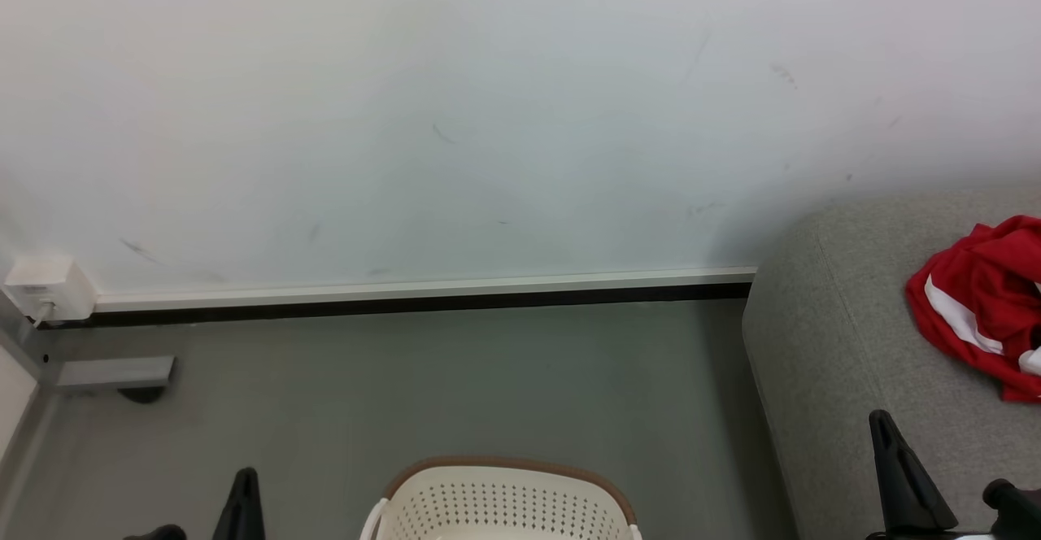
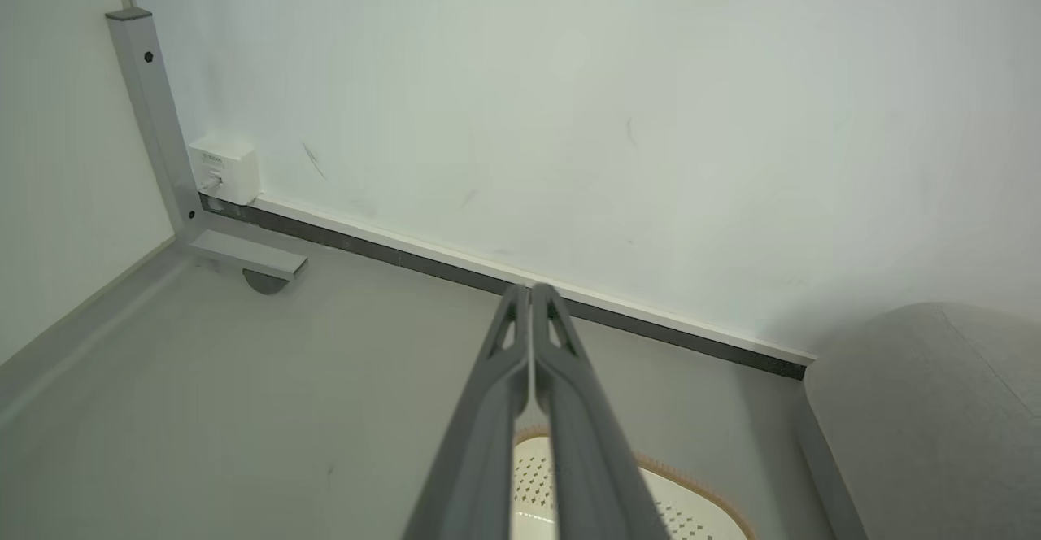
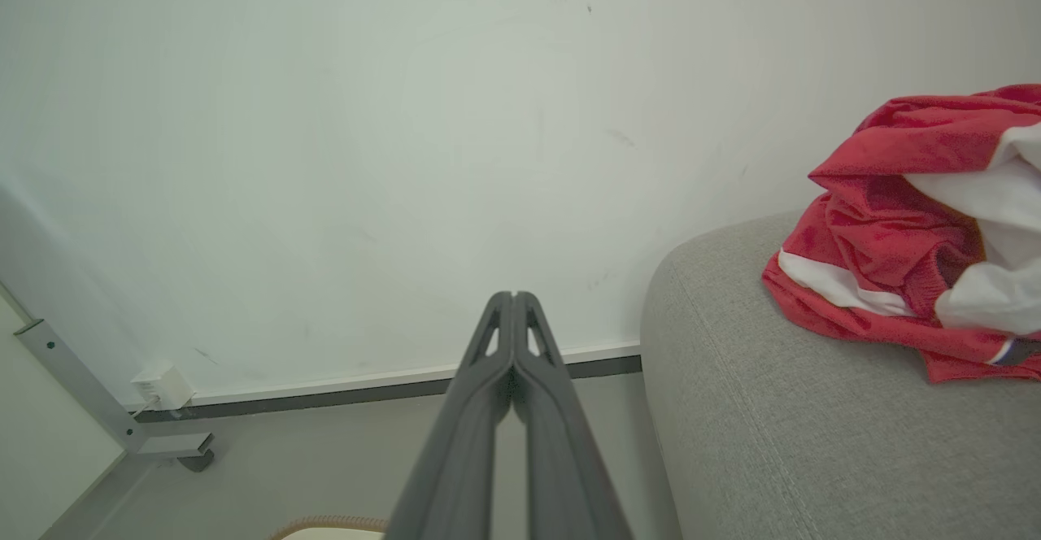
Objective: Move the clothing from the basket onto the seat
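Observation:
The red jersey (image 1: 976,304) with white bands lies crumpled on the light-grey sofa (image 1: 838,345) at the right; the right wrist view shows the jersey (image 3: 886,239) on the sofa (image 3: 773,434) too. The cream basket (image 1: 500,503) with a brown rim stands on the floor at the bottom centre, and no clothing shows in the part I can see. My left gripper (image 1: 246,476) is low at the left of the basket, its fingers (image 2: 520,337) pressed shut on nothing. My right gripper (image 1: 881,420) hangs over the sofa's front, short of the jersey, fingers (image 3: 504,337) shut and empty.
A white wall with a dark baseboard (image 1: 407,304) runs behind. A white socket box (image 1: 47,286) and a grey metal frame foot (image 1: 114,372) sit in the left corner. Grey floor (image 1: 455,385) stretches between basket, wall and sofa.

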`<state>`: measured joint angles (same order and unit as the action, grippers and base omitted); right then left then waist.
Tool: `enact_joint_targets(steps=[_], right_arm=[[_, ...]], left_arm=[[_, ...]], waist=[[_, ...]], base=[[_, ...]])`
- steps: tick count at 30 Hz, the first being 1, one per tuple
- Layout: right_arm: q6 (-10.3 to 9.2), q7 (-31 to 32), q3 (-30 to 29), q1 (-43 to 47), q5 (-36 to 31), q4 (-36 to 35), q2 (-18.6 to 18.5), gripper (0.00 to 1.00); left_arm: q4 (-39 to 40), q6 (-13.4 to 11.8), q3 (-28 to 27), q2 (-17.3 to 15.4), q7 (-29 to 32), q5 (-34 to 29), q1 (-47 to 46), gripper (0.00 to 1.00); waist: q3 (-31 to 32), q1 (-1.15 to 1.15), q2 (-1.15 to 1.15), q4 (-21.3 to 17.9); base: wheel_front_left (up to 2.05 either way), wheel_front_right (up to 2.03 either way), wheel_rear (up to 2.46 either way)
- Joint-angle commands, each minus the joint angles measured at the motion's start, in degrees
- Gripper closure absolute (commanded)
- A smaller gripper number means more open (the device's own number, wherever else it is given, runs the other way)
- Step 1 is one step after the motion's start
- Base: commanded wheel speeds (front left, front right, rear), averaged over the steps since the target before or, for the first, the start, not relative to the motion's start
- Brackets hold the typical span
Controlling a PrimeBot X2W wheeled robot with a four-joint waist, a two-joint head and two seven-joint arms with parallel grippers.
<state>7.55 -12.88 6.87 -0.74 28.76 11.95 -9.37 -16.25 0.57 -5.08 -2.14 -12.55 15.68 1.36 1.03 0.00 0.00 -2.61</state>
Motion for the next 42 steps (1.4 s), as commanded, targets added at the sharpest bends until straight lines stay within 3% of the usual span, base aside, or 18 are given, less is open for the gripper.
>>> enact_joint_targets(steps=[1, 19, 42], right_arm=[[-0.01, 0.6, -0.8, -1.2, 2.6, -0.6, -0.2, 1.00], [-0.03, 4.8, -3.5, -2.5, 17.6, 0.0, 1.1, 1.00], [-0.05, 9.2, -6.3, -3.7, 32.8, 0.8, 2.5, 1.00]], left_arm=[[0.9, 0.3, -0.3, -0.3, 0.6, 3.1, -1.6, 1.00], [1.6, 1.9, -0.3, -0.4, 4.7, 20.9, -3.0, 1.00], [1.8, 3.6, -0.7, -0.6, 9.4, 38.9, -4.8, 1.00]], waist=[[0.0, 0.00, 0.00, 0.1], [-0.2, 0.00, 0.00, 0.5], [-0.4, 0.00, 0.00, 1.0]], base=[[0.00, 0.00, 0.00], [0.00, 0.00, 0.00], [0.00, 0.00, 0.00]])
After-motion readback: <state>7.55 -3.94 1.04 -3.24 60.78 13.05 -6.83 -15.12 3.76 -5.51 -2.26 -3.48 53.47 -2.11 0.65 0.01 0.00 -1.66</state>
